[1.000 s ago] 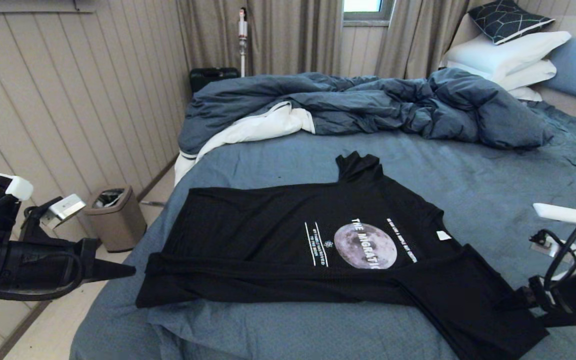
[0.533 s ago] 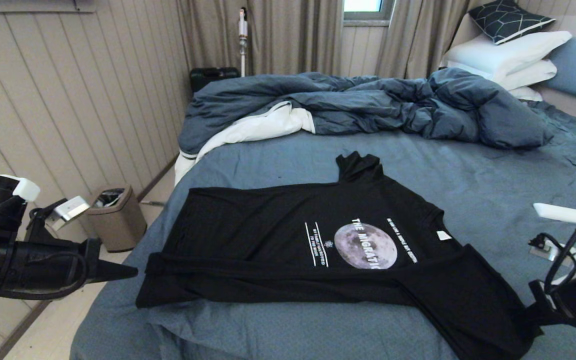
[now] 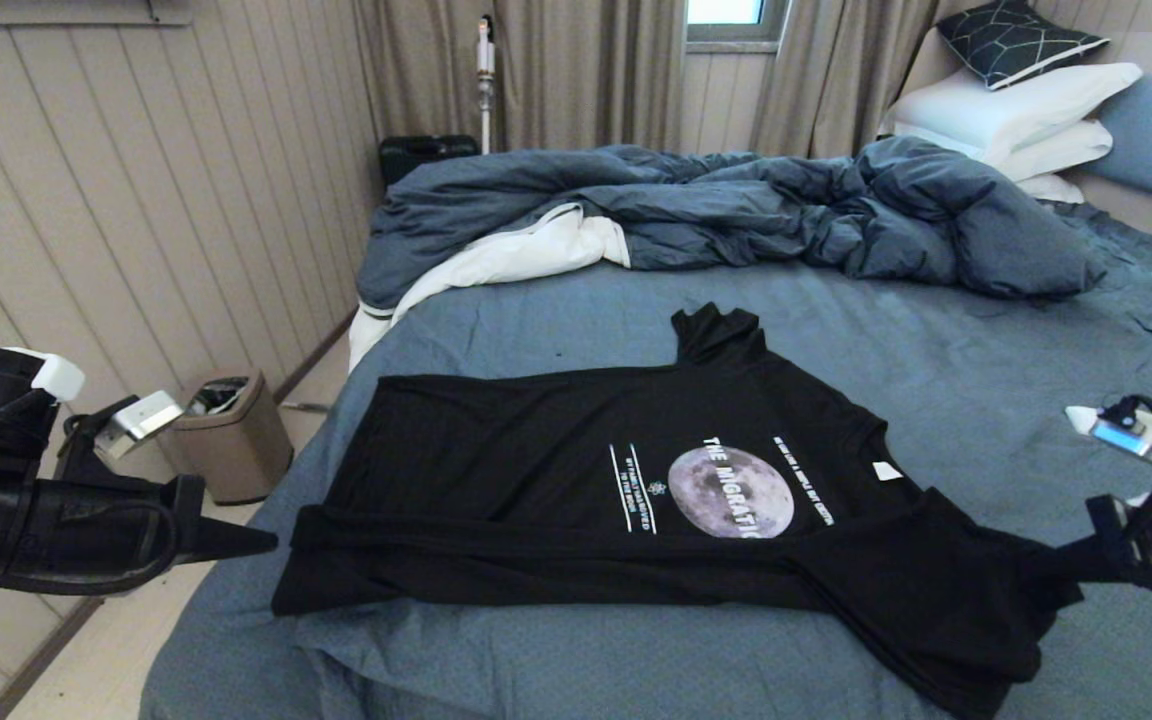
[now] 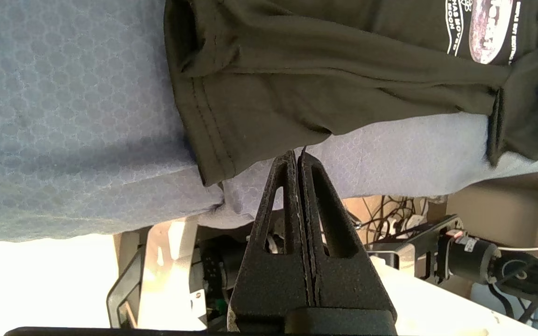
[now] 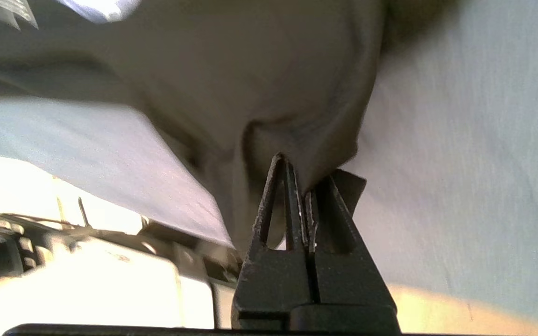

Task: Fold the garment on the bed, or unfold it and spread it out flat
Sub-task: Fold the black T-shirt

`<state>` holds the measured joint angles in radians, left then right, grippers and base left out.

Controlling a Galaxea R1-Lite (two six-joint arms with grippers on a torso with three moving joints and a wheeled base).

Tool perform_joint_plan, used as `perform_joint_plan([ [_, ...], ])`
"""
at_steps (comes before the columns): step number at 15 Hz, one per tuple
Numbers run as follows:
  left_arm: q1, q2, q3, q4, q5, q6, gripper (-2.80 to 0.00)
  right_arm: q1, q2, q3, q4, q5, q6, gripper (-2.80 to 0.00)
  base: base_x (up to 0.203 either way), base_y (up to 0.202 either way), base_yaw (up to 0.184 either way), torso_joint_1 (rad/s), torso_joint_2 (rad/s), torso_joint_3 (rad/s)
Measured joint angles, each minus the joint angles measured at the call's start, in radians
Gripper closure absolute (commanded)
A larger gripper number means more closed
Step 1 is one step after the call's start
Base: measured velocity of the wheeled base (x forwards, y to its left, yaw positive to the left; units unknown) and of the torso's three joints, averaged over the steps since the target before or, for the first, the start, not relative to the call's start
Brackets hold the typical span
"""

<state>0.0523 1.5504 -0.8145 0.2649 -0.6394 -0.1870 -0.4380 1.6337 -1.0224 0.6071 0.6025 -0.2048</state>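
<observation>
I have the shirt [image 3: 636, 500] lying print-up on the bed [image 3: 936, 340], its near edge already folded over. My right gripper [image 5: 297, 163] has its fingers pinched on the sleeve at the shirt's right end, cloth lifted off the sheet. My left gripper [image 4: 298, 156] hangs closed and empty beside the hem. Next, I judge, I carry that sleeve inward over the print.

- We see the garment [image 3: 636, 500] lying on the bed [image 3: 936, 360], near its front edge.
- The duvet [image 3: 736, 210] lies behind it.
- The bin [image 3: 231, 435] stands left of the bed.
</observation>
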Motion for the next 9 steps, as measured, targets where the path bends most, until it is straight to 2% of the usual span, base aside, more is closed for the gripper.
perform_joint_plan([
  [4, 0.001, 0.000, -0.015, 0.000, -0.002, -0.004, 0.00, 0.037, 0.090, -0.166, 0.000, 0.029, 0.074, 0.00, 0.000, 0.000, 0.000, 0.000, 0.00, 0.000],
  [9, 0.001, 0.020, -0.064, 0.000, -0.002, -0.011, 0.00, 0.044, 0.243, -0.381, 0.003, 0.172, 0.268, 0.00, 0.000, 0.000, 0.000, 0.000, 0.00, 0.000],
])
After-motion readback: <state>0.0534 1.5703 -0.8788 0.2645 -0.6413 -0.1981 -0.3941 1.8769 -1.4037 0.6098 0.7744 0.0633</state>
